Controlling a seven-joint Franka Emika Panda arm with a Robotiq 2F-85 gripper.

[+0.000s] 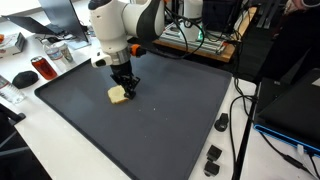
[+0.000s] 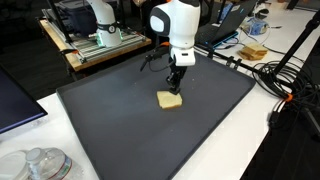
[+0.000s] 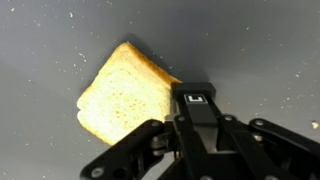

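Dark grey mat on a white table, one slice of bread under the arm.

Matte and faintly speckled, the rectangular mat [image 1: 160, 125] carries a pale, squarish bread [image 1: 118, 95] near its middle in an exterior view, with the black gripper [image 1: 125, 84] just above the slice's edge; a rounded black mouse [image 1: 24, 77] and a red can [image 1: 42, 68] stand off the mat. In an exterior view the mat [image 2: 110, 125] looks smooth, the bread [image 2: 170, 100] lies flat, the gripper [image 2: 176, 83] hangs at its far edge, and glossy cables [image 2: 275, 75] coil beside. The wrist view shows the bread [image 3: 120, 95] porous and golden-crusted, the gripper [image 3: 195, 92] at its corner, jaws drawn together into one block; whether they pinch crust is unclear.
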